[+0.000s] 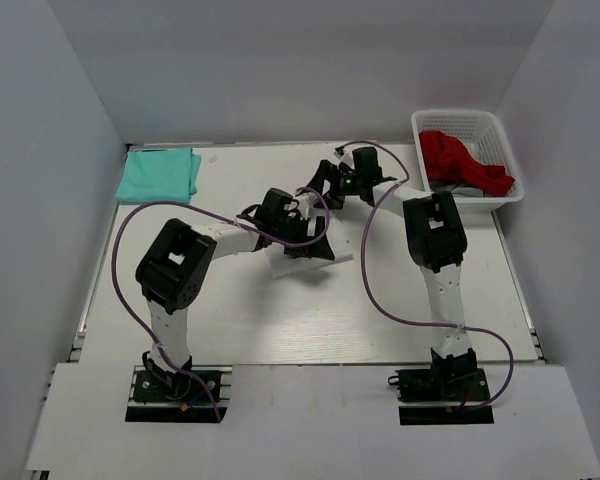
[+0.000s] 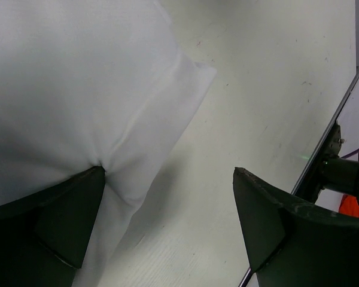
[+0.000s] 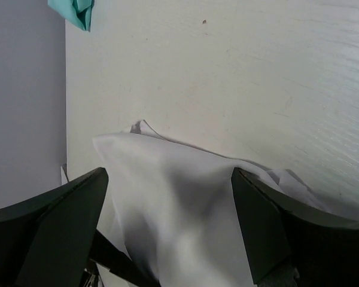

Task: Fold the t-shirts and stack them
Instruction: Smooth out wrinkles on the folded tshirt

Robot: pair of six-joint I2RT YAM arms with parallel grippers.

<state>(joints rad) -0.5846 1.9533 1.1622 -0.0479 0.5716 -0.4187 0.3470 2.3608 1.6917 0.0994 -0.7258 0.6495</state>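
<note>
The white t-shirt [image 1: 280, 263] lies bunched in the middle of the table, mostly hidden under both grippers. My left gripper [image 1: 313, 238] is open; in the left wrist view [image 2: 167, 221] its left finger [image 2: 66, 209] presses on the white t-shirt's [image 2: 78, 89] edge and the other finger is over bare table. My right gripper [image 1: 323, 187] is open just behind it; in the right wrist view [image 3: 167, 233] the white t-shirt [image 3: 179, 203] bulges up between its wide-apart fingers. The mint-teal t-shirt [image 1: 158, 173] lies folded at the far left corner and also shows in the right wrist view [image 3: 75, 11].
A white plastic basket [image 1: 500, 135] holding red cloth [image 1: 465, 160] stands at the far right corner. Grey walls close in the table on the left, back and right. Purple cables loop off both arms.
</note>
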